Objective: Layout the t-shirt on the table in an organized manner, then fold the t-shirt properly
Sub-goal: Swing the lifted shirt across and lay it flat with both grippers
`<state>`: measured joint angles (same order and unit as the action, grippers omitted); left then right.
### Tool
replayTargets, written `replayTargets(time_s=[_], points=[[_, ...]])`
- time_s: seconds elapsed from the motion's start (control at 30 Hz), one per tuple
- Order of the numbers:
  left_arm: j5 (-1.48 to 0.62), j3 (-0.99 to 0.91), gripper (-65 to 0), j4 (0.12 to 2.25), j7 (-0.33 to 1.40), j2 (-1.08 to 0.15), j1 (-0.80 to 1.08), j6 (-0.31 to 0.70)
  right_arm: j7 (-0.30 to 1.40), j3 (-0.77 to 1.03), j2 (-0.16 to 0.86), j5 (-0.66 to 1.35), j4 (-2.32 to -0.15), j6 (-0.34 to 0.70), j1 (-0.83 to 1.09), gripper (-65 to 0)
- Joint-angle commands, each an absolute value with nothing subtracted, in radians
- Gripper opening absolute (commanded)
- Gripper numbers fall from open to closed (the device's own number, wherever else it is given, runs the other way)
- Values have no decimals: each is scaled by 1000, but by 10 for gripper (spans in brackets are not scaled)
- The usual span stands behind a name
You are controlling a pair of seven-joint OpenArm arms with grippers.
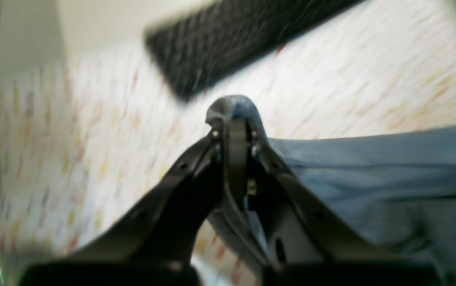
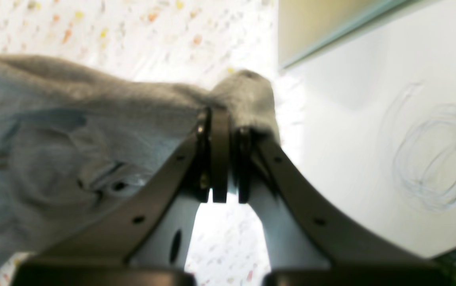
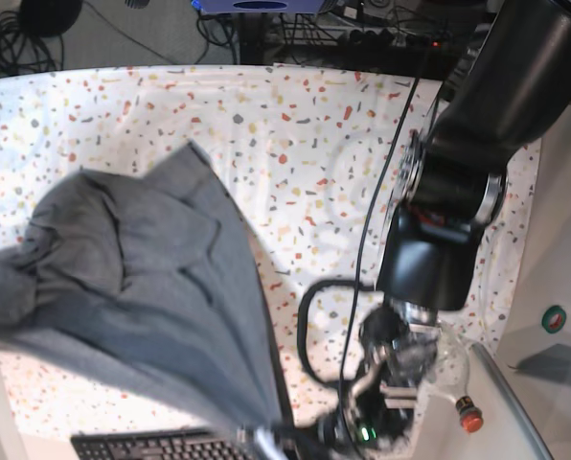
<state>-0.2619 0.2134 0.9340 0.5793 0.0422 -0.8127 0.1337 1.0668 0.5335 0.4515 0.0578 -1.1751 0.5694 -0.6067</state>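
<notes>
The grey t-shirt (image 3: 142, 278) hangs stretched above the speckled table (image 3: 314, 125), from the left edge of the base view down to its bottom middle. My left gripper (image 3: 266, 441) is at that bottom end. In the left wrist view the left gripper (image 1: 234, 119) is shut on a bunched corner of the t-shirt (image 1: 371, 167), over the table (image 1: 331, 79). My right gripper (image 2: 224, 119) is shut on another bunched edge of the t-shirt (image 2: 73, 131), above the table (image 2: 132, 31). The right arm itself is mostly outside the base view.
A black keyboard (image 3: 151, 446) lies at the table's near edge, also seen as the keyboard (image 1: 232, 43). A black cable loop (image 3: 309, 326) rests beside the left arm. A clear object with a red cap (image 3: 468, 419) sits bottom right. A plain white scribbled surface (image 2: 371, 139) borders the table.
</notes>
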Motion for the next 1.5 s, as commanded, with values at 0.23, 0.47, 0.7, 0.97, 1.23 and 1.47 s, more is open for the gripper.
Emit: replayTargets(time_s=[0.23, 0.47, 0.7, 0.97, 1.23, 1.47], points=[[-249, 21, -650, 1196, 648, 91, -997, 116, 1124, 369, 625, 51, -1288, 567, -963, -650], [-249, -8, -650, 1623, 817, 48, -753, 116, 1299, 447, 665, 54, -1518, 570, -799, -650], [-246, -10, -650, 1883, 842, -102, -328, 116, 1303, 688, 433, 58, -1779, 572, -285, -650], [-242, -8, -650, 1787, 792, -148, 39, 116, 900, 748, 196, 51, -1504, 572, -2, -650], [-248, -10, -650, 1636, 610, -173, 182, 116, 826, 748, 203, 51, -1314, 568, 24, -650], [-248, -8, -650, 1635, 608, -183, 214, 116, 881, 750, 203, 50, -1320, 443, 31, -650]])
